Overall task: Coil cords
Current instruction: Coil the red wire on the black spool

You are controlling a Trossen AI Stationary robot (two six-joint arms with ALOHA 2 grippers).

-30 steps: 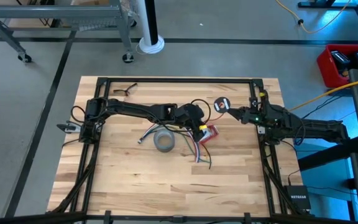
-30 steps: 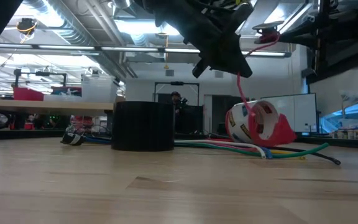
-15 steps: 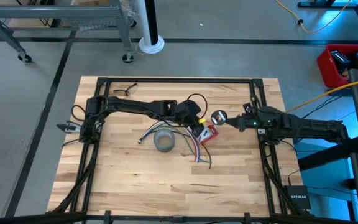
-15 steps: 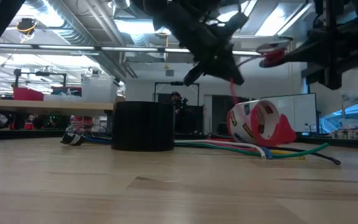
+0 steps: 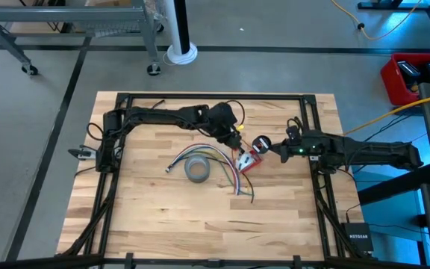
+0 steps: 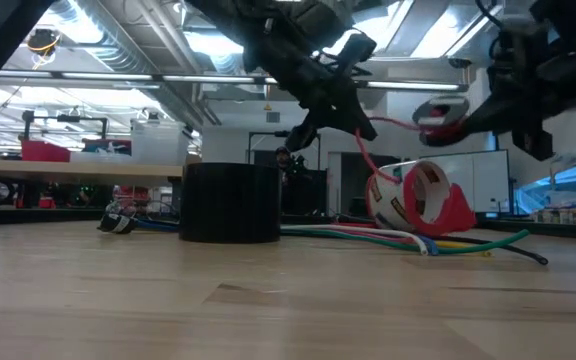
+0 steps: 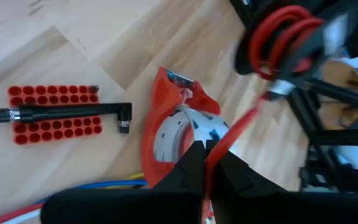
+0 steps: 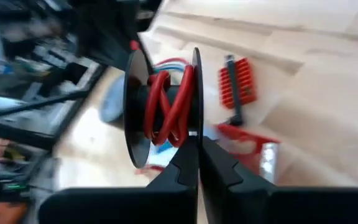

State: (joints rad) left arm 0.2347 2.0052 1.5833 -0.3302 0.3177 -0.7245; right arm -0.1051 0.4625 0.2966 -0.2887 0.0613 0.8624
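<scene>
Winding red wire [image 7: 238,127] onto a small spool [image 8: 163,106], mid-step. Right gripper [image 8: 197,140] is clenched on the spool's rim, holding it above the surface [image 5: 163,217] just beside the red tape dispenser [image 5: 249,161]. Left gripper [image 7: 205,152] pinches the wire, which runs taut to the spool; a few turns are on. Next: likely another wrap, keeping tension. Grey tape roll [image 5: 197,169] sits apart.

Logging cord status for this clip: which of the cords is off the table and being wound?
The red wire: wrapped on the spool gripped by the right gripper, and pinched by the left gripper. The other coloured cords lie on the table.
</scene>
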